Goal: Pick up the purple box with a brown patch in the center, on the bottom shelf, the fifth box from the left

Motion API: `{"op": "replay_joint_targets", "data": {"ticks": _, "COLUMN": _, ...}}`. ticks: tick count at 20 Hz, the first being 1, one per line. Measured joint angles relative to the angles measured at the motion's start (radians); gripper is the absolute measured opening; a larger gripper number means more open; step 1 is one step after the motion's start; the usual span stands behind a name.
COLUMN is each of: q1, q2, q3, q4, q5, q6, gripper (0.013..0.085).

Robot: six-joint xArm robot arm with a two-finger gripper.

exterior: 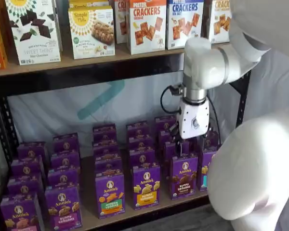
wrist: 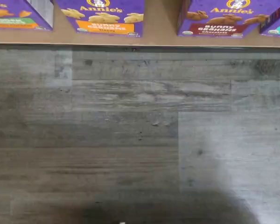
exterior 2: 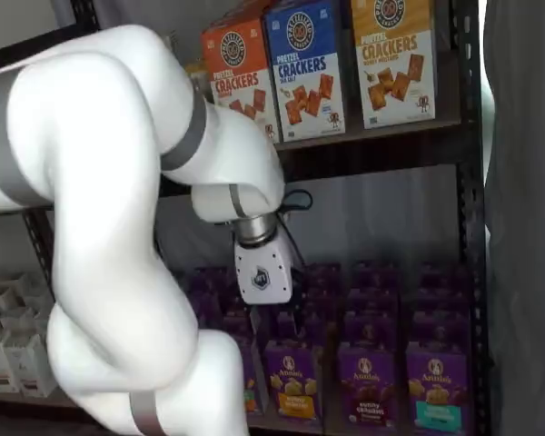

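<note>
in the wrist view only the floor and the near edge of the bottom shelf show, with the purple box with a brown patch at the front of its row, right of an orange-patched box, no jaws visible. in a shelf view the gripper hangs in front of and above that box, fingers dark against the rows, so i cannot tell if the jaws are released or clenched. it should, i judge, come down centred on the box's narrow sides, clear of the teal-patched box on its right, which the other shelf view shows whole.
</note>
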Motion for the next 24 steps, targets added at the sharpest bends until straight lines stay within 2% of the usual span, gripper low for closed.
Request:
{"op": "replay_joint_targets", "data": {"ticks": 10, "q1": -0.060, "q2": 0.322, "q3": -0.059, "q4": 0.007, "q5": -0.261, "q6": -0.062, "gripper": 0.0850}}
{"op": "replay_joint_targets", "data": {"ticks": 17, "q1": -0.090, "q2": 0.499, "q3": -0.131, "q4": -0.007, "q5": -0.370, "q6": -0.079, "gripper": 0.0850}}
{"op": "replay_joint_targets", "data": {"ticks": 24, "q1": -0.119, "q2": 0.663, "q3": -0.228, "q4": -0.023, "q5": -0.440, "q6": -0.093, "gripper": 0.0850}}
